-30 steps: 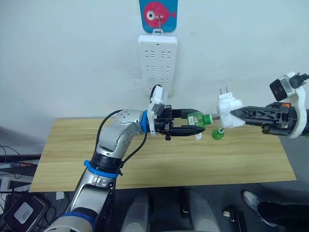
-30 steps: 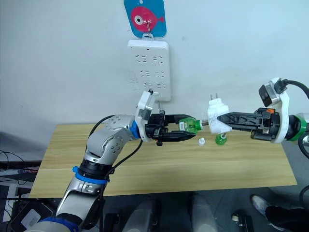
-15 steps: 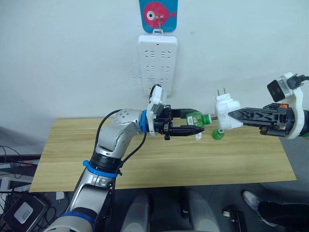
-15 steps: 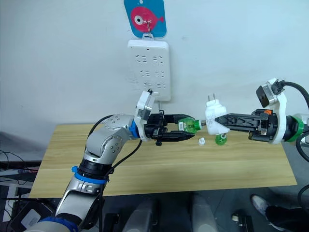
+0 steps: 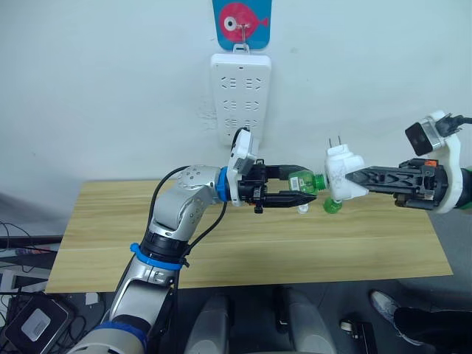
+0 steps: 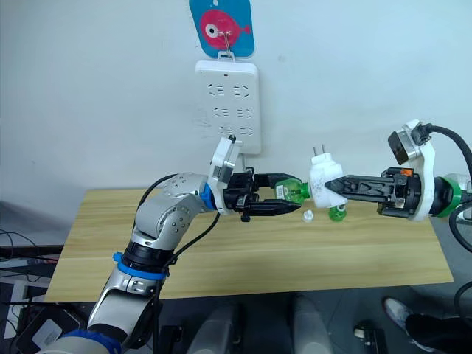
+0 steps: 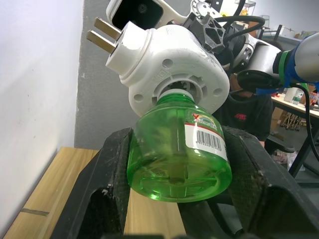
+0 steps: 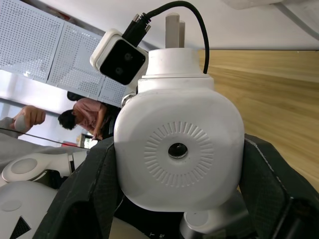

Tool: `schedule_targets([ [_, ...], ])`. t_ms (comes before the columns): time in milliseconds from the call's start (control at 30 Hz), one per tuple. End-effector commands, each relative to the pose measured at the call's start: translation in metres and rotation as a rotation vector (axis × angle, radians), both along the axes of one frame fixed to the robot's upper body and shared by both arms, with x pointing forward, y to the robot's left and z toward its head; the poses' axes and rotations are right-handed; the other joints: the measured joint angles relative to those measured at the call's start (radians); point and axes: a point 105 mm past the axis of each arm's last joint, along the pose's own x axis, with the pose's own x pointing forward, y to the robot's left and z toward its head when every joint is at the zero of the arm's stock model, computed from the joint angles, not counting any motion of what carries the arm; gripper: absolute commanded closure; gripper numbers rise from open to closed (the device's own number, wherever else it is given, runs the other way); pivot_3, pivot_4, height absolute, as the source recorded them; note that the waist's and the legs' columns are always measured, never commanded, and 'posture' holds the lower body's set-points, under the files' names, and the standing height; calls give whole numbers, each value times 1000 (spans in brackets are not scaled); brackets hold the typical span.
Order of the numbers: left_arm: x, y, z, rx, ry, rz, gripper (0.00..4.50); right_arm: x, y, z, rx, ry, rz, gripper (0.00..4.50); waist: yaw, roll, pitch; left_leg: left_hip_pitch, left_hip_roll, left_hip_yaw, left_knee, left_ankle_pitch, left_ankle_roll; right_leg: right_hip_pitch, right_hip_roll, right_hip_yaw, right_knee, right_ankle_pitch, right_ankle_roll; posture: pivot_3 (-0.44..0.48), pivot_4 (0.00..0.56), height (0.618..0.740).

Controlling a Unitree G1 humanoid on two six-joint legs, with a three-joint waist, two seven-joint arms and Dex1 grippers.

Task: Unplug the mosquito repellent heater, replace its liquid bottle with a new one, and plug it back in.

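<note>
Above the table, my left gripper (image 5: 302,185) is shut on a green liquid bottle (image 5: 299,180) held sideways, neck pointing right. My right gripper (image 5: 352,177) is shut on the white mosquito repellent heater (image 5: 342,172), prongs up. In the left wrist view the bottle (image 7: 179,159) sits with its neck in the round opening of the heater (image 7: 169,64). The right wrist view looks at the heater's vented side (image 8: 178,149) between black fingers (image 8: 99,194). A second green bottle (image 5: 332,204) lies on the table below the heater, with a small white cap (image 5: 303,209) beside it.
A long white power strip (image 5: 240,92) hangs on the wall from a blue plate with a pink fish (image 5: 242,21). The wooden table (image 5: 221,247) stretches below both arms. A person (image 8: 92,114) stands far off in the right wrist view.
My right gripper has carried the heater leftward, and my left gripper has stayed put. The bottle's neck now meets the heater's opening.
</note>
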Motion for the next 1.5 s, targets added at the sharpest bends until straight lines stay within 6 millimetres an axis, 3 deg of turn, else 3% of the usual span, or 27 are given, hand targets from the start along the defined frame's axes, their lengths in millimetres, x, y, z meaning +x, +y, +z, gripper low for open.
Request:
schedule_targets([
  [33,-9,-8,8,-15,-52,-37,2179,-6,11,9,-11,-61,40,1529,0,0,0,0,0,0,0,0,0,0,0,0,0,0,0,-77,278,740],
  [433,-8,-12,8,-30,-53,-31,2179,-16,39,12,-28,-164,121,1529,0,0,0,0,0,0,0,0,0,0,0,0,0,0,0,-83,278,740],
  [933,-4,-10,9,-27,-56,-20,2179,-24,39,2,-22,-117,160,1529,-1,0,0,0,0,0,0,0,0,0,0,0,0,0,0,-80,287,740],
  [1067,-2,-9,8,-23,-58,-8,2179,-21,38,-3,-42,-107,122,160,-1,0,0,0,0,-1,0,0,0,0,0,-1,0,0,0,-80,287,740],
  [1100,-1,-9,7,-22,-59,-6,2179,-21,38,-4,-43,-105,118,26,-1,0,0,0,0,-1,0,0,0,0,0,0,0,0,0,-80,287,740],
  [1300,3,-8,10,-24,-65,7,2179,-22,37,-11,-50,-81,110,26,-1,0,0,0,0,0,0,0,0,0,0,0,0,0,0,-77,289,740],
  [1500,7,-8,11,-25,-70,19,2179,-42,43,-19,-87,-49,225,26,-1,0,0,0,0,-1,0,0,0,0,0,-1,0,0,0,-79,291,740],
])
